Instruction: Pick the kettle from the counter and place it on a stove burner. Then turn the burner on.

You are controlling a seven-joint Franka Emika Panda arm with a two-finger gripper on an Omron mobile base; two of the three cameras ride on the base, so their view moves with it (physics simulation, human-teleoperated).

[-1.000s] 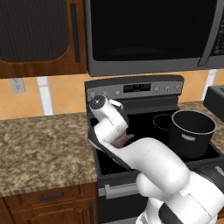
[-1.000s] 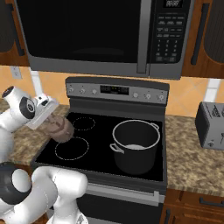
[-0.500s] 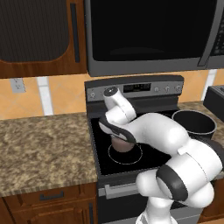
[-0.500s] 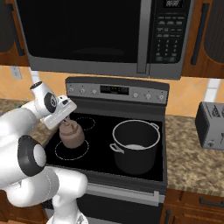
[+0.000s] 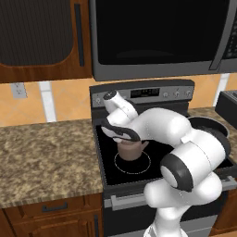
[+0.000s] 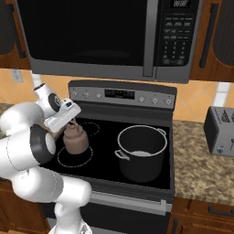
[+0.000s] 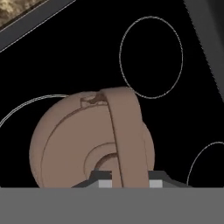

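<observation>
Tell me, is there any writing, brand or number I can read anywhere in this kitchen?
None can be read.
Microwave keypad: rows of pale marks, too small to read.
Stove display: faint marks, too blurred to read.
Kettle and pot: no lettering visible.
Toaster: dark marks, too small to read.

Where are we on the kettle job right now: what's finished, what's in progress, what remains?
Done: the kettle is off the counter and over the stove burner at front left of the cooktop. In hand: the gripper is shut on the kettle's handle; I can't tell whether it rests on the glass. Left: release it, then turn the burner on.
</observation>
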